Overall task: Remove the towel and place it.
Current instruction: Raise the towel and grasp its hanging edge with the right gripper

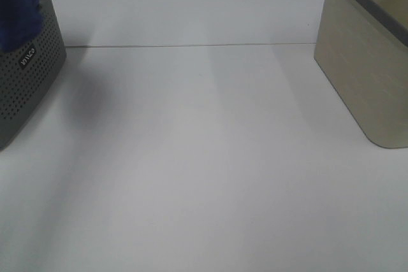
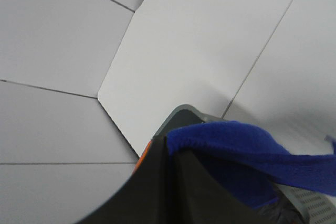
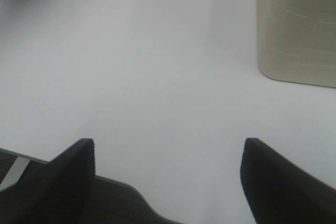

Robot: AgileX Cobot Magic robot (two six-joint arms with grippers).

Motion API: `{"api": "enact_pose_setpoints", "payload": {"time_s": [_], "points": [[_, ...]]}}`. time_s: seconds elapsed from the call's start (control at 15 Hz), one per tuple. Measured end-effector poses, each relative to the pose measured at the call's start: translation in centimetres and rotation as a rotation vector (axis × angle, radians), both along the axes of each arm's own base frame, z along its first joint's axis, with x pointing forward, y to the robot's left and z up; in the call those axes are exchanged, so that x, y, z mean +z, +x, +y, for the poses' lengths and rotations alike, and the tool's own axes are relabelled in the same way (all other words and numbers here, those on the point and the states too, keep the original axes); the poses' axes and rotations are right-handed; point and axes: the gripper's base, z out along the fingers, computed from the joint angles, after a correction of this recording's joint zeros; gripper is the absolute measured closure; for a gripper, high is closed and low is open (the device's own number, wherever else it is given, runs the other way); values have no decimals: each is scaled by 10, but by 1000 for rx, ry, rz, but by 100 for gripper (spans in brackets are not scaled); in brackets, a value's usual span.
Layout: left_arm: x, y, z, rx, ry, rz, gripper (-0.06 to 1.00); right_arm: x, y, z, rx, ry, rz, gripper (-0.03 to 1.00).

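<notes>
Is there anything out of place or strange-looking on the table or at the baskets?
Only the towel. It hangs in the air above the gray perforated basket at the left instead of lying inside, and the left gripper appears to pinch its edge. The beige basket stands upright, and nothing is spilled.

Towel (image 1: pixel 19 4) above left basket (image 1: pixel 27 90); other basket (image 1: pixel 363 74) stands far right.
</notes>
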Motion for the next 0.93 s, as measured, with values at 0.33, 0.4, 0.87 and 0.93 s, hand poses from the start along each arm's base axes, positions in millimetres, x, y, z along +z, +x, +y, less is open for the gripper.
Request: {"api": "enact_pose_setpoints", "payload": {"time_s": [0.33, 0.4, 0.87, 0.93], "points": [[1, -19, -58, -185, 3, -2, 94, 14, 28, 20, 297, 19, -23, 22], [1, -25, -71, -226, 3, -1, 94, 19, 40, 24, 364, 45, -41, 22], [0, -57, -124, -390, -37, 16, 94, 20, 144, 48, 735, 278, -198, 22], [0, -61, -130, -406, -45, 20, 94, 13, 161, 49, 742, 322, -211, 22]]}}
